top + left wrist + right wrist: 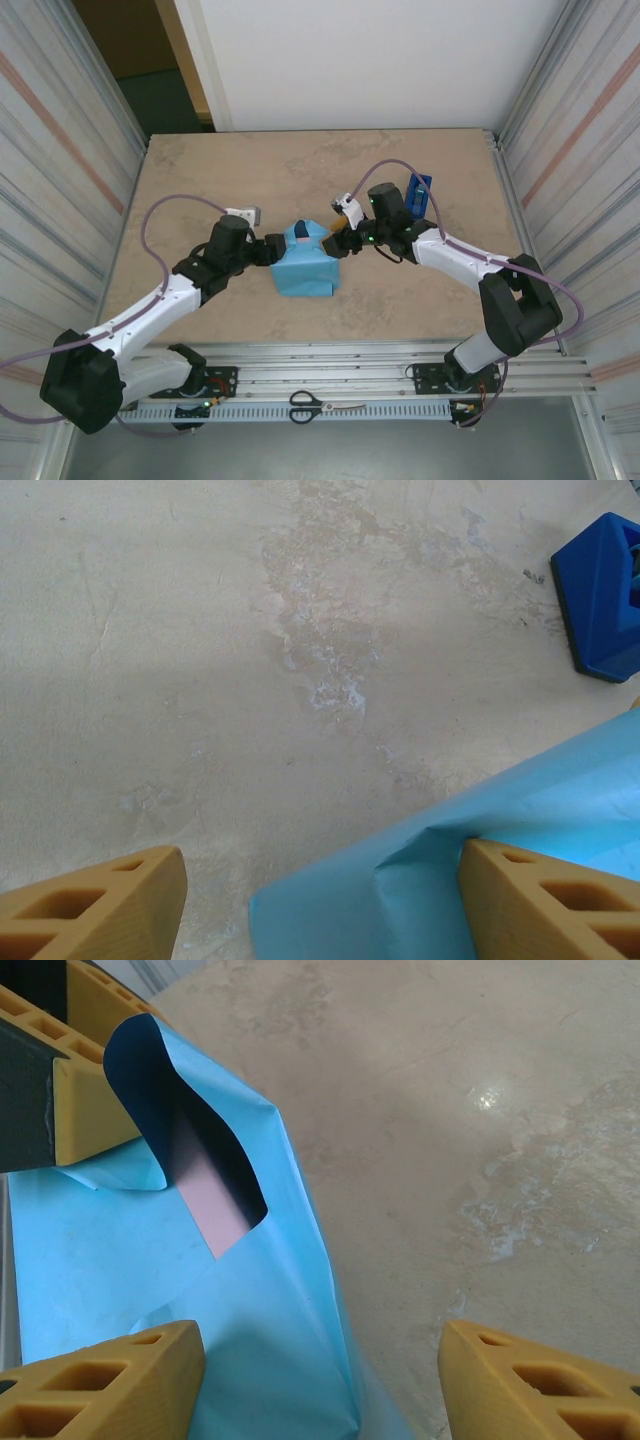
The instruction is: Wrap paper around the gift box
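The paper (306, 267) lies folded over the gift box at the table's middle, sky-blue face outward. Through an open flap with a dark navy inside, a pink strip of the gift box (216, 1212) shows. My left gripper (274, 248) is at the bundle's left side and stands open (320, 905); its right finger (545, 905) rests against the paper (500, 830), which is creased there. My right gripper (345, 243) is at the bundle's right side, also open (320, 1385). Its left finger (100, 1385) lies over the paper (270, 1340), and its right finger is above bare table.
A dark-blue tape dispenser (420, 193) stands behind my right arm, also seen at the far right as the tape dispenser (605, 595). Scissors (325, 405) lie on the rail at the near edge. Corrugated walls (60, 150) close both sides.
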